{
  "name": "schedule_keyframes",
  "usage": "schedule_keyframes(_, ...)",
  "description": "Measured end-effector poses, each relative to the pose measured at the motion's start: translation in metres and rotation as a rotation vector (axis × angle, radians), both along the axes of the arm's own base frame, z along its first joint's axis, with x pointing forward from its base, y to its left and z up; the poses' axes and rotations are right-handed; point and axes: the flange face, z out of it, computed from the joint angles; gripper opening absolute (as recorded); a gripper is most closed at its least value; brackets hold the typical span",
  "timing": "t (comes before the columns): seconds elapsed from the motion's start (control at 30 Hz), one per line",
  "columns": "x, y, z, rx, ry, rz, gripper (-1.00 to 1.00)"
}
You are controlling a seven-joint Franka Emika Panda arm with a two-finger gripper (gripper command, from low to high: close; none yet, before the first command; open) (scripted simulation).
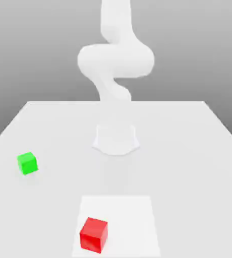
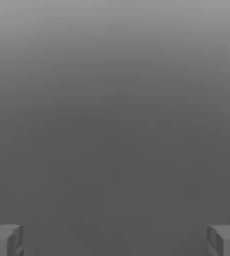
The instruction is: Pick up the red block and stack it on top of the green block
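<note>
The red block (image 1: pixel 94 234) lies near the front edge of the white table, on a paler square patch (image 1: pixel 133 211). The green block (image 1: pixel 27 163) sits on the table toward the exterior view's left, well apart from the red one. The white arm (image 1: pixel 115 60) rises from its round base (image 1: pixel 116 139) at the middle of the table and bends upward out of the picture. In the hand view my gripper (image 2: pixel 115 240) is open, its two grey fingertips (image 2: pixel 4 240) spread far apart with nothing between them, facing a plain grey background.
The white table (image 1: pixel 188 151) stretches wide on both sides of the base. Its far edge runs behind the arm, and the front edge lies just beyond the red block.
</note>
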Motion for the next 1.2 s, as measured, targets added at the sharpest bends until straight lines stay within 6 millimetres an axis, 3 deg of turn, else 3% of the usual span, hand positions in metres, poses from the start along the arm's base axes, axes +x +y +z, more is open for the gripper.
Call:
schedule_keyframes(0.2, 0.066, -0.012, -0.107, 0.023, 0.182, -0.064, 0.0)
schedule_keyframes(0.4, 0.101, -0.026, -0.223, 0.048, 0.358, -0.128, 0.0)
schedule_keyframes(0.6, 0.106, -0.039, -0.341, 0.078, 0.534, -0.194, 0.0)
schedule_keyframes(0.8, 0.085, -0.047, -0.453, 0.108, 0.699, -0.252, 0.0)
schedule_keyframes(0.93, 0.082, -0.047, -0.507, 0.111, 0.718, -0.259, 0.0)
schedule_keyframes(0.97, 0.082, -0.047, -0.519, 0.111, 0.718, -0.259, -1.0)
schedule_keyframes(1.2, 0.081, -0.047, -0.522, 0.111, 0.718, -0.259, -1.0)
